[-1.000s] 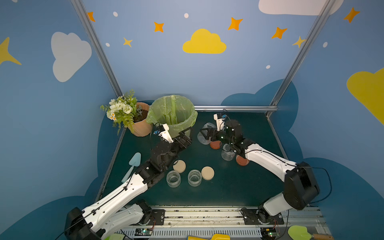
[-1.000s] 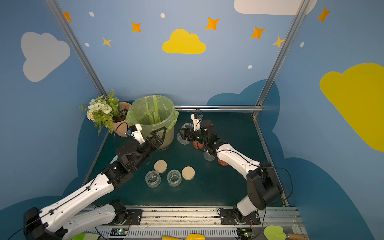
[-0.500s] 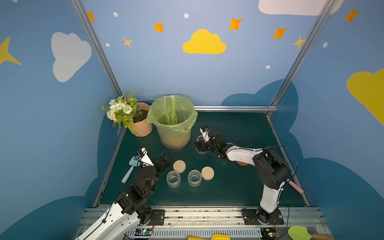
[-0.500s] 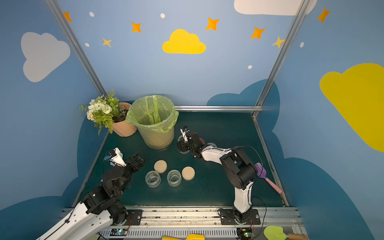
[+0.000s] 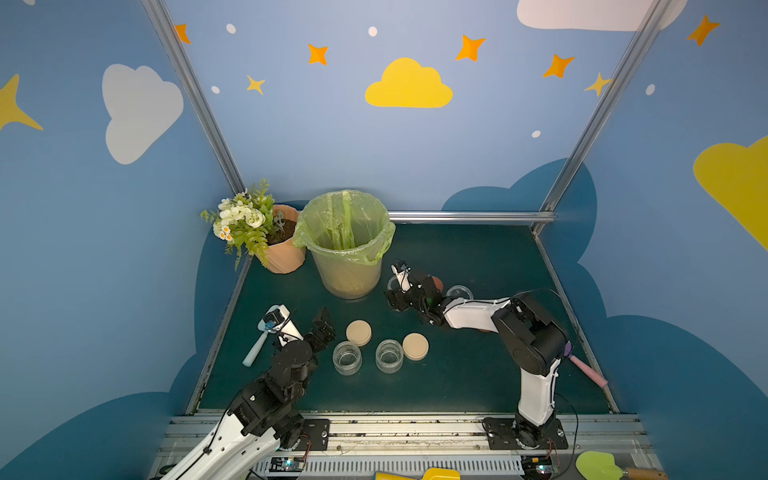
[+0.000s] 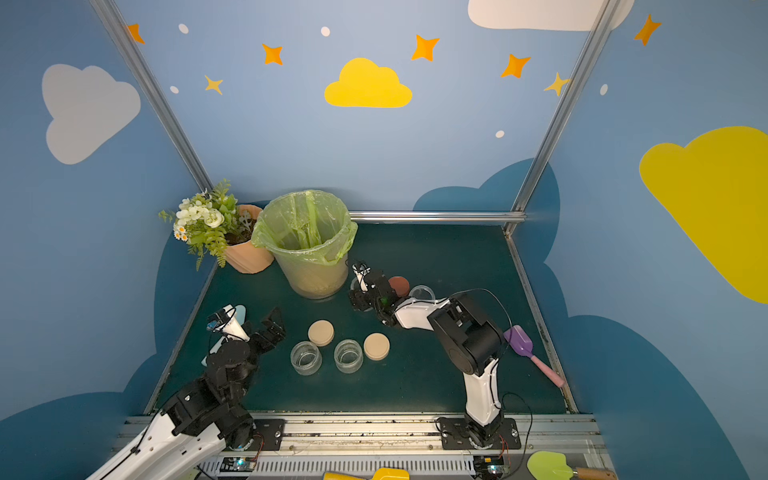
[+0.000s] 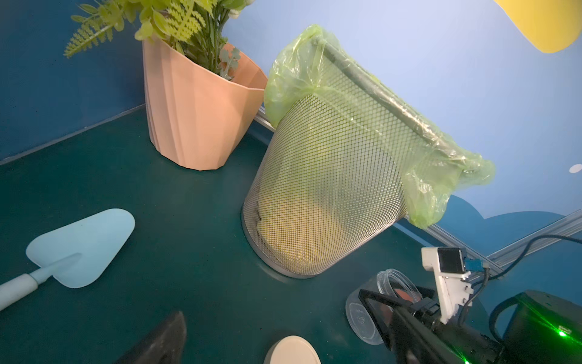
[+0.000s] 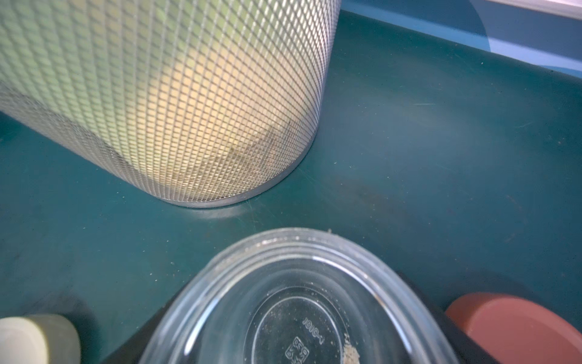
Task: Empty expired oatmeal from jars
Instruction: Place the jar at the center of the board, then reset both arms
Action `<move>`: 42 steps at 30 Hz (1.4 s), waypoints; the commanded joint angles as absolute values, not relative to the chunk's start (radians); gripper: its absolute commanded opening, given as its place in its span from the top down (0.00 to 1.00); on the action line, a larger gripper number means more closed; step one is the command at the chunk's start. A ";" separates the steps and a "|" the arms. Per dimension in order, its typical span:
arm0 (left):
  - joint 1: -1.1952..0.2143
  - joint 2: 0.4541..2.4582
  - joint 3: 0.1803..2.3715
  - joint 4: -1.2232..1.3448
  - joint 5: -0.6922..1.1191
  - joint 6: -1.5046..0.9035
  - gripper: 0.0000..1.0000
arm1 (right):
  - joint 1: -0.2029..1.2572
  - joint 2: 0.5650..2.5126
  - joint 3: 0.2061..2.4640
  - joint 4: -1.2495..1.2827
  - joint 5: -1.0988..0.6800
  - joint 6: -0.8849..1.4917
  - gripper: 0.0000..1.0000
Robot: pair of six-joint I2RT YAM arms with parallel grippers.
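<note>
Tabletop — 1 bin, oatmeal in its bottom. Left gripper wide open, empty; right gripper clamped on 1 jar beside bin. 4 jars total — 2 stand up front, uncapped. 2 beige lids, 1 rust lid in view.

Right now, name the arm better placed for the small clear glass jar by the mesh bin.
Right. The right gripper holds the small clear glass jar; the left gripper is open, far off.

A robot test booth: blue walls painted with clouds and stars enclose the mesh bin, aluminium frame posts stand behind it, and two arms sit bolted to a rail before it.
</note>
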State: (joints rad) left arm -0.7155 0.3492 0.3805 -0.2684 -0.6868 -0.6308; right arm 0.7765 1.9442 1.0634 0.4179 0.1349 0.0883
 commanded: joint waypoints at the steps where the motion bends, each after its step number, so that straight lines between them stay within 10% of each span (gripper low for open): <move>1: -0.712 0.340 0.379 -0.283 -0.718 -0.594 0.00 | 0.783 1.933 1.053 0.449 0.145 0.105 0.10; 42: -0.601 0.387 0.395 -0.155 -0.813 -0.319 0.00 | 0.689 1.367 0.996 -0.128 -0.329 0.077 0.07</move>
